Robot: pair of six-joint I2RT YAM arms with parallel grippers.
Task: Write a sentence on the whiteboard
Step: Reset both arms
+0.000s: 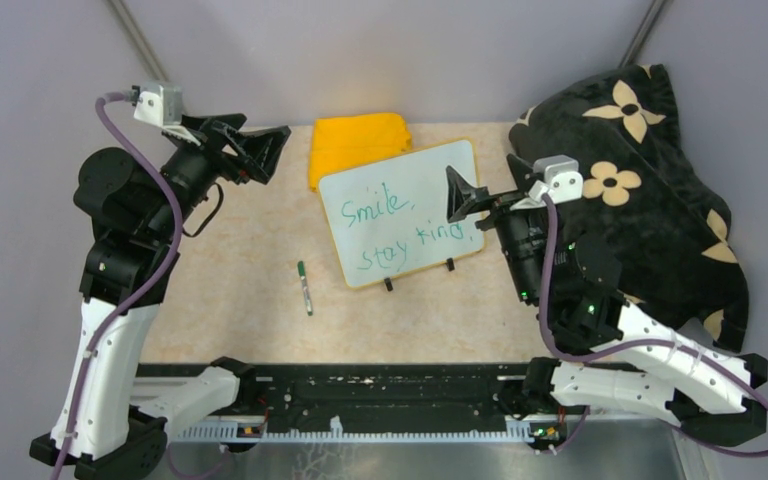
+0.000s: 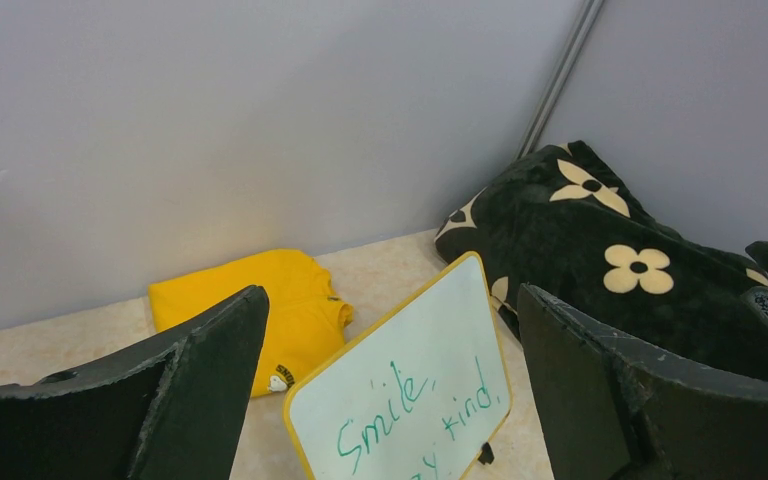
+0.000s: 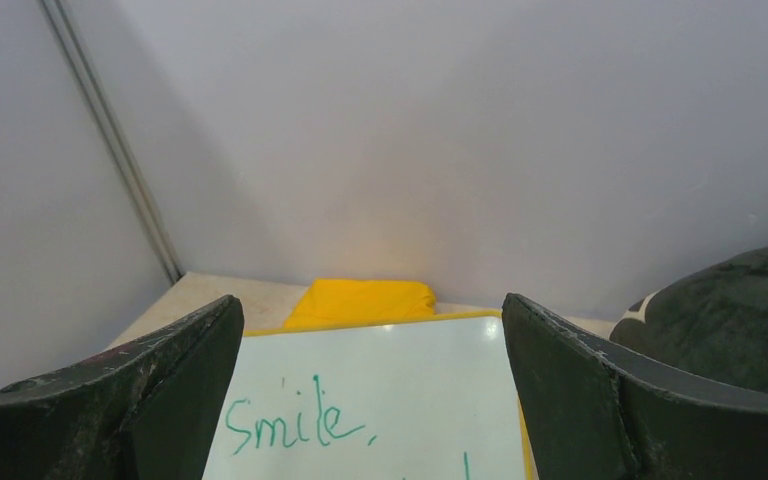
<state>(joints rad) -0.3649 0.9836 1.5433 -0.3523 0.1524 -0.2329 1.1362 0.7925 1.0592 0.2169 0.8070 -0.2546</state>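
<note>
Whiteboard (image 1: 400, 212) stands propped up on the desk (image 1: 230, 300), centre-right, turned slightly, its black clips on the near edge. Its far corner overlaps the folded yellow cloth (image 1: 358, 142). The sentence (image 1: 390, 225) reads "Smile, stay kind" in green, in two lines, and looks legible and complete. Judgement: writing step done.

Green marker (image 1: 304, 287) lies on the desk just left of the board, apart from both arms. It is probably set there to keep it off the wet ink.

Left end effector (image 1: 272, 152) is fully open and holds nothing. It hangs raised over the far-left desk, well clear of the board. Right end effector (image 1: 457, 195) is also wide open and empty, hovering above the board's right edge beside the black flowered cushion (image 1: 640, 180). It does not touch the board.
</note>
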